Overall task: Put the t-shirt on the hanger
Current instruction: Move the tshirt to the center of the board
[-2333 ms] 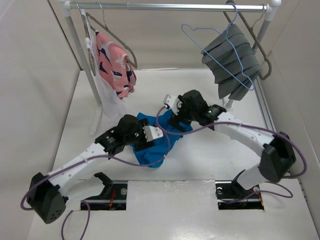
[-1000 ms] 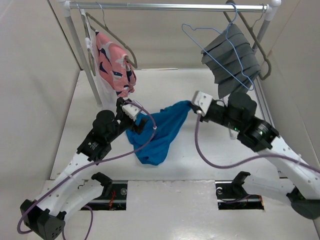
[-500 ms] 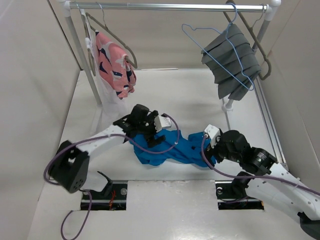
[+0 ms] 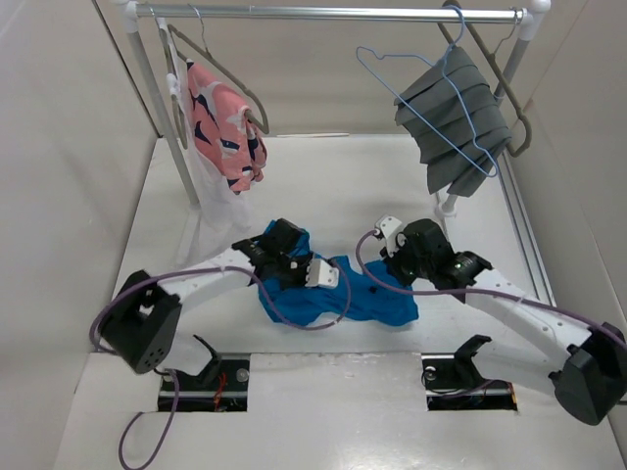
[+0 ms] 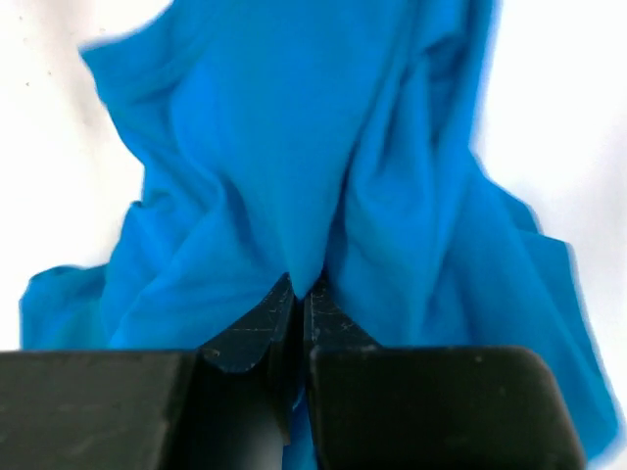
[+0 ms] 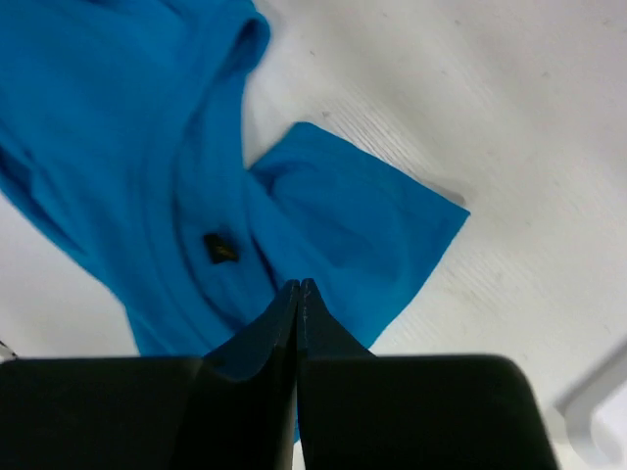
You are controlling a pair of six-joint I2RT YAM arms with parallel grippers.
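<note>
Bright blue cloth t-shirt (image 4: 377,302): I log it dropped back, bunched (hanging must restart); left pincer (image 5: 299,285) pinching it, right pincer (image 6: 299,284) closed.

Enclosed by pale blank walls (image 4: 59,147) on three sides; white counter (image 4: 382,176) below, evenly lit; metal rail (image 4: 333,14) spanning the back on white posts (image 4: 163,108); two dark cut-outs (image 4: 233,378) at the near edge.
</note>
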